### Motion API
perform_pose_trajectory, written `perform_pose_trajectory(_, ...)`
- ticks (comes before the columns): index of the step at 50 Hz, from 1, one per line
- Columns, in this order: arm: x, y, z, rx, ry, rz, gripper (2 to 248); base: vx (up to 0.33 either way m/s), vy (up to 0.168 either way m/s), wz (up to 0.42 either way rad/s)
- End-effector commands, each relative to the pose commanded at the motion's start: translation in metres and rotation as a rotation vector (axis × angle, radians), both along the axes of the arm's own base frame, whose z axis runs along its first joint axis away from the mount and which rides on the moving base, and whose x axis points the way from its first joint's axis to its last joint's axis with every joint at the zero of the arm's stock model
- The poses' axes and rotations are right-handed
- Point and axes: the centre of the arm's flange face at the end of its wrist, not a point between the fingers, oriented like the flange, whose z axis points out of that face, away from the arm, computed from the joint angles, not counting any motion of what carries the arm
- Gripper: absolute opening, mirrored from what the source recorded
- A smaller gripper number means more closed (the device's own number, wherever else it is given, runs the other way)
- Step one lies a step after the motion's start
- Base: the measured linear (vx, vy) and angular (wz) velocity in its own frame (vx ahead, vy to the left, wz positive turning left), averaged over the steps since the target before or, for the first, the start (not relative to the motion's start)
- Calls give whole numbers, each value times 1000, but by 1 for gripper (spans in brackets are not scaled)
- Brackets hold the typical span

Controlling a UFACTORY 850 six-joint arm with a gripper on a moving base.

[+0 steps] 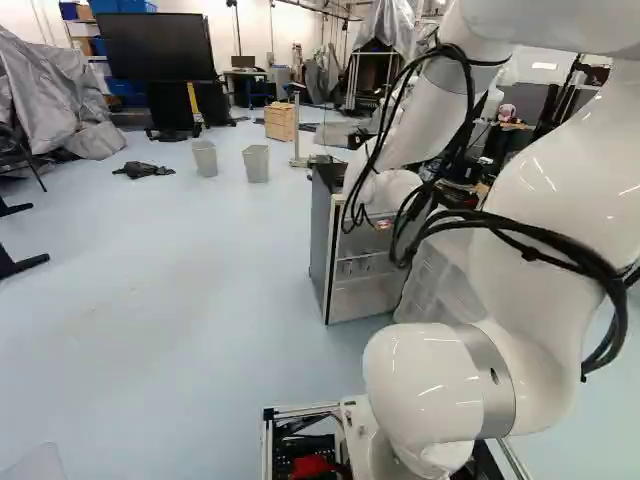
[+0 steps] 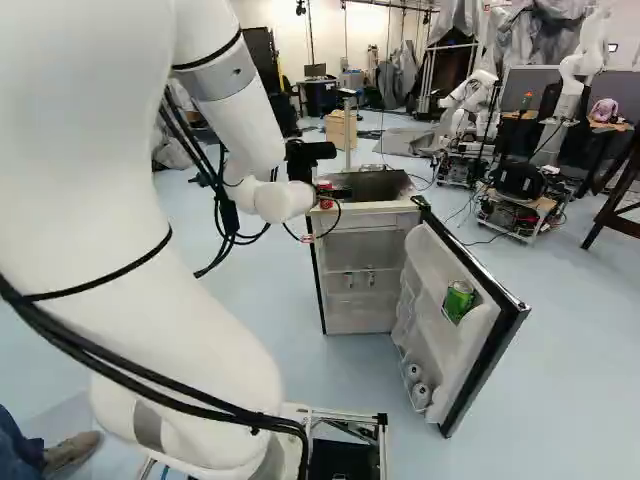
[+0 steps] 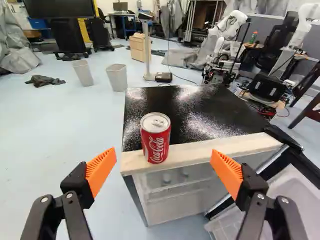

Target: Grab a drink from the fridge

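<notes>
The black hand (image 2: 330, 192) with orange ribbed pads stood released, its fingers wide apart. Ahead, between their lines, a red cylindrical metal can (image 3: 156, 138) with white lettering and a silver lid stood upright on the front edge of the black-topped, pale-fronted fridge (image 3: 200, 112). Rightward, the open white-lined door (image 2: 460, 345) held a shiny green metal can (image 2: 459, 299), above two white round things (image 2: 417, 384).

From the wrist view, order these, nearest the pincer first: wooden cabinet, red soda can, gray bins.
1. Red soda can: ahead of the pincer, on the fridge.
2. Gray bins: on the floor past the fridge; between themselves, too close to call.
3. Wooden cabinet: beyond the bins.
</notes>
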Motion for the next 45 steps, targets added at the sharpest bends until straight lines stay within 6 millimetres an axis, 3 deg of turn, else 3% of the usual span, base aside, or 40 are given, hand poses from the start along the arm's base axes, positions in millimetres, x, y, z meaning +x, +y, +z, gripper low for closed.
perform_pose_trajectory(23,-34,-24,-1,0,1,-70,247,0,0,0)
perform_pose_trajectory(45,-35,-55,-1,1,4,-146,247,0,0,0)
